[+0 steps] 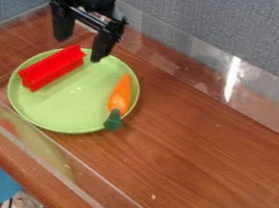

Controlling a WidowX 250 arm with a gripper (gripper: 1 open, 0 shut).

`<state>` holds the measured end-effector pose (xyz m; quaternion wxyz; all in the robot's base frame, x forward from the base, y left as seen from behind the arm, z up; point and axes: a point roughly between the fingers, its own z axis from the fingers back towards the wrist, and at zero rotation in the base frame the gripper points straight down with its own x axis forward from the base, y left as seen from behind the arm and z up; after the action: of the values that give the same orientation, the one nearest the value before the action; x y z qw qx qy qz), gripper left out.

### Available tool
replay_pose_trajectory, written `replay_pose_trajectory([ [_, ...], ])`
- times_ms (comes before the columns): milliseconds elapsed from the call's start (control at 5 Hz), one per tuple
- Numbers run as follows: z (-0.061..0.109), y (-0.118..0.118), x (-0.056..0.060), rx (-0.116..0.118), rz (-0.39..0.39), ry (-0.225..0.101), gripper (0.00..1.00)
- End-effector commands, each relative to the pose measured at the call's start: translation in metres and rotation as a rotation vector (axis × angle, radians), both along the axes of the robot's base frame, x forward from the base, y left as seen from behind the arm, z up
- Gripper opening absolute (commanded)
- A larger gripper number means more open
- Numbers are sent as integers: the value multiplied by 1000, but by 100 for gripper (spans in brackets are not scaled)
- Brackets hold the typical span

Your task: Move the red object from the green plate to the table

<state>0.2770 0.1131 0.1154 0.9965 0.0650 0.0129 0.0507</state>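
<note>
While lying on the green plate [60, 112], red object [52, 67] brick-like, bright, elongated, fingers [100, 51] spread wide, empty.

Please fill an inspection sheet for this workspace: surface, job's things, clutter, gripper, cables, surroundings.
Surface: brown wood-grain table, bare apart from the plate.
Job's things: red block lies on the left part of the green plate, not yet on the table.
Clutter: orange carrot with green top, on the plate's right part, apart from the block.
Gripper: gripper open, pointing down, above the block's far end; holds nothing.
Cables: black cable loops at the top of the arm.
Surroundings: clear acrylic walls around the table; grey-blue backdrop behind.
</note>
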Motion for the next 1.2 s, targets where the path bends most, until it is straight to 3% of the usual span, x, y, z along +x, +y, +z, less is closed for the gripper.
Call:
replay_pose_trajectory([
  [0,18,23,4,16,-96,-63,100],
  [600,0,51,26,10,-354,-44,100],
  [1000,-31,60,29,9,-289,-28,100],
])
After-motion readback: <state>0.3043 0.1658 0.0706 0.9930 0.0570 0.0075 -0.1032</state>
